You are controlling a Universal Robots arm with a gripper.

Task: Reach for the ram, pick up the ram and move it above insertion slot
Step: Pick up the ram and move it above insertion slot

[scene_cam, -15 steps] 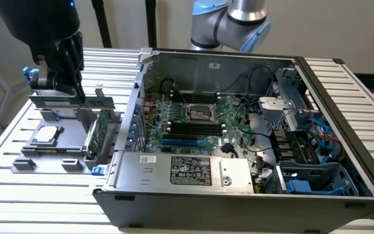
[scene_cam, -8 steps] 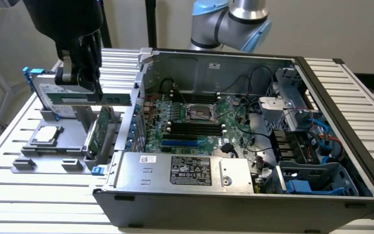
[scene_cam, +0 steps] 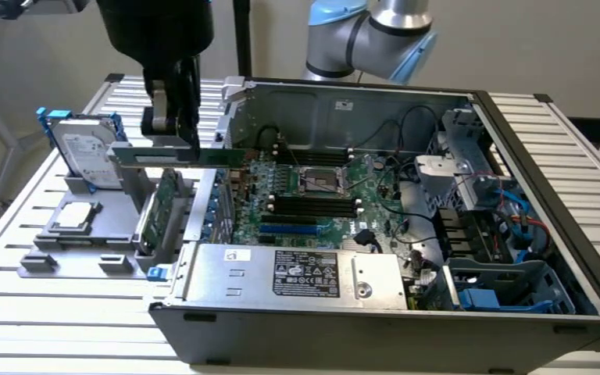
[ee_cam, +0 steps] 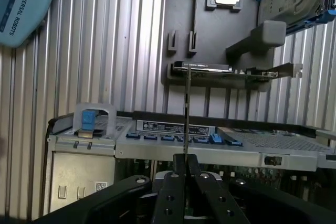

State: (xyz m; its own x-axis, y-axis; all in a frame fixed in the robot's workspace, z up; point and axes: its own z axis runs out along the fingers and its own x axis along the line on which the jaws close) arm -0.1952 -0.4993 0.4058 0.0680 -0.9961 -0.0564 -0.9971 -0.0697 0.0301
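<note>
The ram point(scene_cam: 216, 157) is a long, thin green stick held level in the air, over the left wall of the open computer case point(scene_cam: 279, 328). My gripper point(scene_cam: 172, 144) is shut on it near its middle, coming down from above. In the wrist view the ram point(ee_cam: 186, 114) shows edge-on as a thin line running out from between my closed fingers point(ee_cam: 179, 167). The dark insertion slots point(scene_cam: 311, 205) lie on the motherboard inside the case, lower and toward the exterior view's right of the ram.
A grey fixture point(scene_cam: 81, 250) on the slatted table carries a silver hard drive with blue rails point(scene_cam: 87, 152), a square chip point(scene_cam: 76, 217) and an upright green expansion card point(scene_cam: 159, 211). Cables and a drive cage point(scene_cam: 487, 226) crowd the case's right side.
</note>
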